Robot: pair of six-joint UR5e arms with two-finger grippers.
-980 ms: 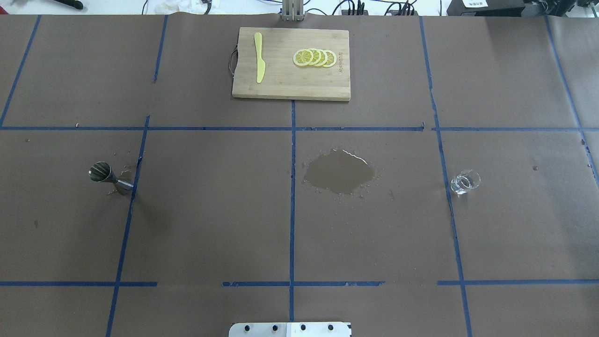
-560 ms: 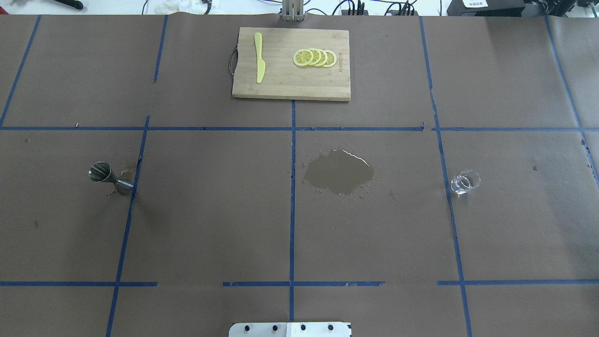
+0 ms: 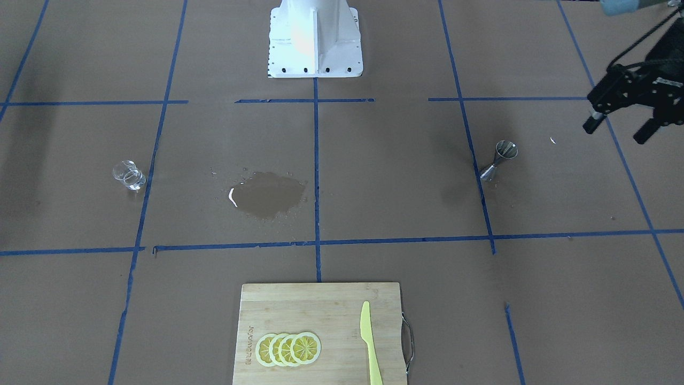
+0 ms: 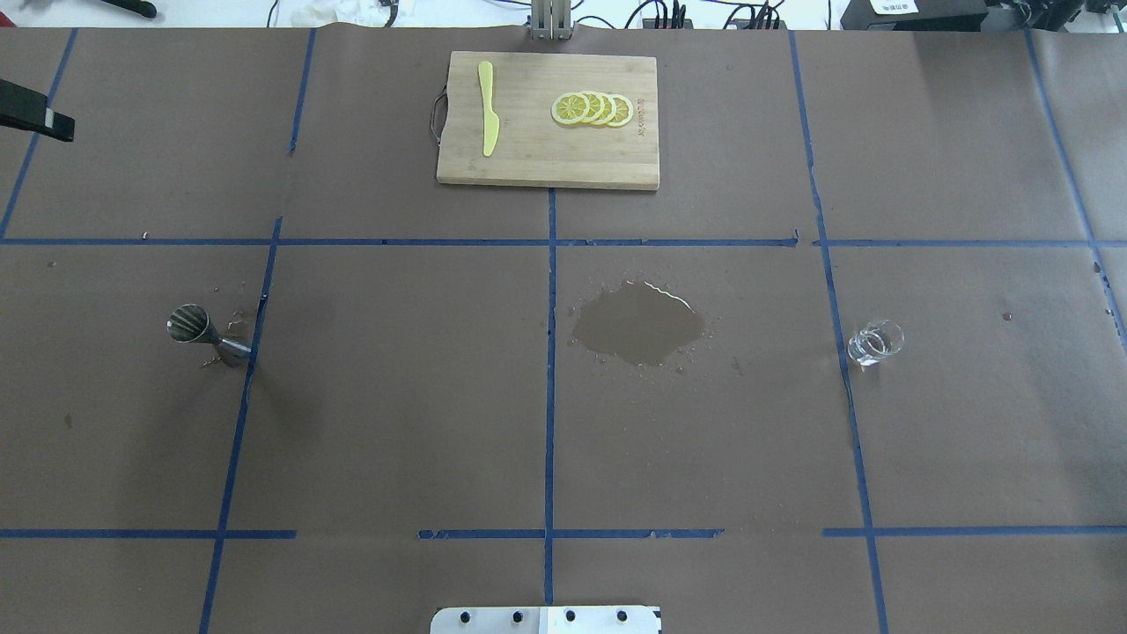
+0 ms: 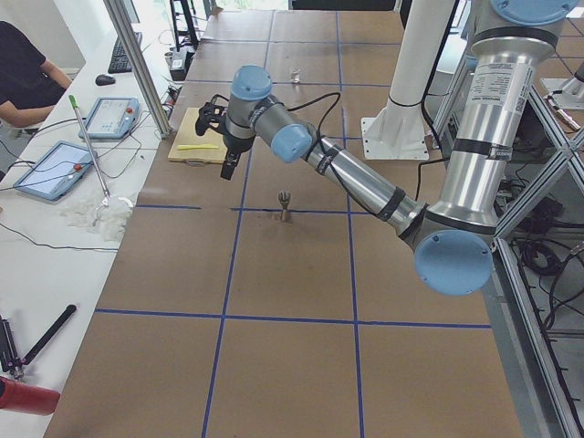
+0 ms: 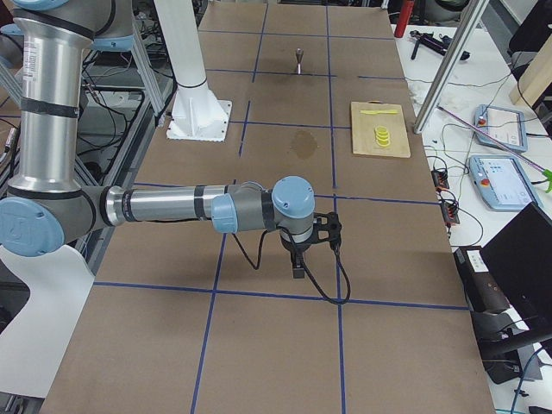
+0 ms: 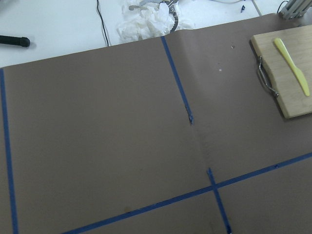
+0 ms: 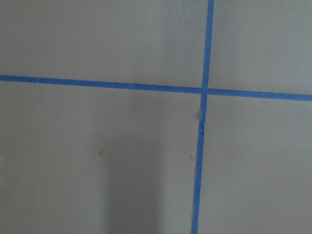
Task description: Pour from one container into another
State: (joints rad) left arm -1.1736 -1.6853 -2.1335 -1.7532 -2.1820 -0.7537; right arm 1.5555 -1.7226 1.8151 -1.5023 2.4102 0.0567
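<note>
You have one metal jigger (image 4: 198, 333) upright at the overhead view's left-middle and one clear glass (image 4: 874, 342) at right-middle. The glass looks nearly empty, though it is too faint to be sure. One puddle (image 4: 638, 324) lies between them. Since a second ago the left gripper (image 3: 614, 132) has entered at upper left, fingers wide, holding nothing. For the right gripper (image 6: 297, 269) you cannot tell. Also one board (image 4: 537, 158), one knife (image 4: 488, 107) and four lemon slices (image 4: 592, 108).

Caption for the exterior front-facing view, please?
Metal hourglass jigger and clear glass cup stand apart, a wet spill between; left gripper hovers, jaws apart.
</note>
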